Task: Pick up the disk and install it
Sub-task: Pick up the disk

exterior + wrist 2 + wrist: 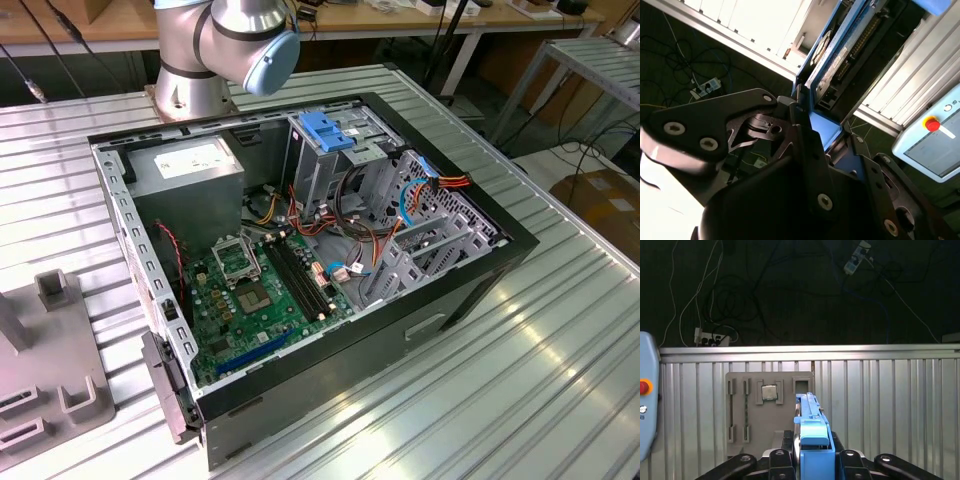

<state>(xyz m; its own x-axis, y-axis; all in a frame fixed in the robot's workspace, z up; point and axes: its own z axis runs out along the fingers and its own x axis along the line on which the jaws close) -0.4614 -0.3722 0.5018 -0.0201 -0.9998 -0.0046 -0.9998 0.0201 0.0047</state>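
**Disk clamped edge-on in the gripper, away from the open case**

Exterior view – an open computer case (440,300) lies on its side on a slatted metal table (560,380), with the arm's base (230,40) standing just behind it. Inside the case are a grey power-supply box (190,175), a green motherboard (255,300) and a metal drive cage (320,175) topped by a blue latch (330,130). A grey fixture tray (50,380) sits on the table toward the exterior view's left, apart from the case.

First wrist view – the gripper (812,460) has its jaws closed tight on the disk (812,430), one black finger pressing on each side. The disk is seen edge-on, its blue side bracket facing the camera. Beyond it on the slatted table lies the grey tray, and a processor chip (769,392) sits in one of its pockets. A pale blue pendant (647,390) with a red button stands at the table's side.

Second wrist view – here the disk (832,57) juts out from between the black finger linkages of the gripper (826,134), blue bracket along one long edge, held clear of the table.
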